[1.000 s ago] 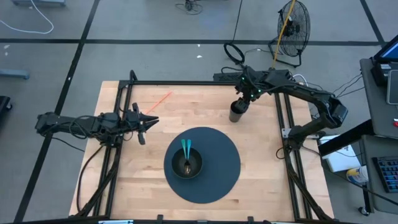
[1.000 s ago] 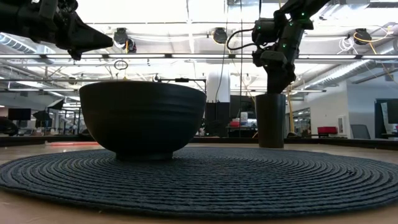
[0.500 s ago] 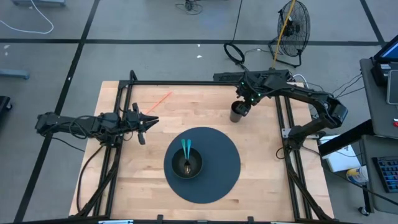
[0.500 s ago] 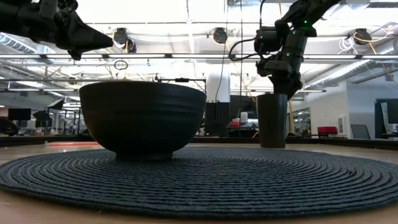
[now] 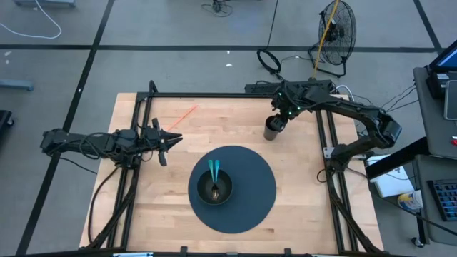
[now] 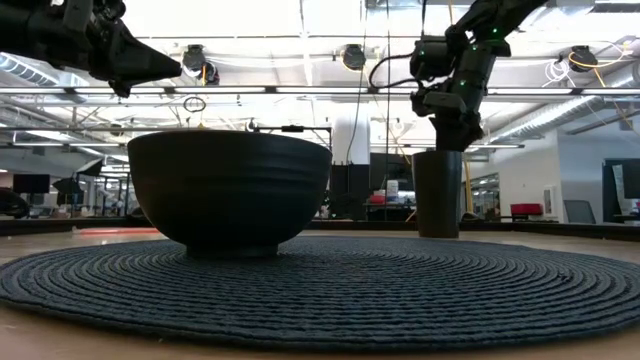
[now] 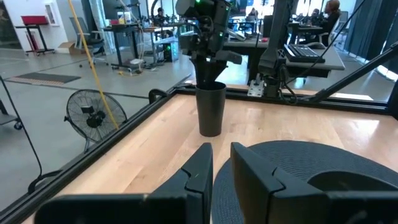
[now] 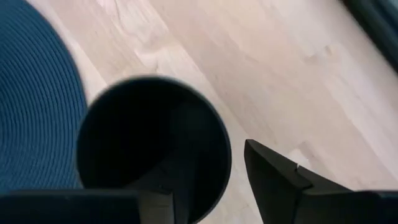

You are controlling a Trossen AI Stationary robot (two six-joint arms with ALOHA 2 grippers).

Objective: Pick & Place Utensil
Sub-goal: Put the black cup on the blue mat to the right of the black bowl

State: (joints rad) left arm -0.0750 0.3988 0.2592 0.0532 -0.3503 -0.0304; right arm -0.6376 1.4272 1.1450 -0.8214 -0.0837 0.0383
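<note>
Table: a pale wooden-topped table [image 5: 171, 207] with a black frame is seen from above; every other item is carried on it.
Mat: a round dark blue woven mat [image 5: 250, 200] is laid on the near middle of the table; its coiled ridges are shown across the low view [image 6: 400, 290].
Left arm: the dark left arm is stretched out level over the table's left side, well apart from the mat.
Right arm: the dark right arm is reached in from the far right corner and is bent down over the cup.
Bowl: a round black bowl [image 5: 215, 190] is set upright on the left part of the mat [image 6: 228, 190].
Cup: a tall dark cylindrical cup [image 5: 271, 129] is stood upright on bare wood just beyond the mat's far edge [image 6: 437, 193] [image 7: 210, 109]; its dark inside is viewed from above in the right wrist view [image 8: 152, 146], and nothing can be made out inside it.
Utensils: two utensils with teal handles are leaned in the bowl, the handles projected over the far rim.
Left hand: the left hand [image 5: 168, 141] [image 7: 221, 168] is held nearly closed, with a narrow gap between the fingers and nothing gripped.
Right hand: the right hand [image 5: 278, 123] [image 6: 447, 128] is held partly open just above the cup's mouth, one finger [image 8: 280, 180] being seen outside the rim; nothing is seen gripped.
</note>
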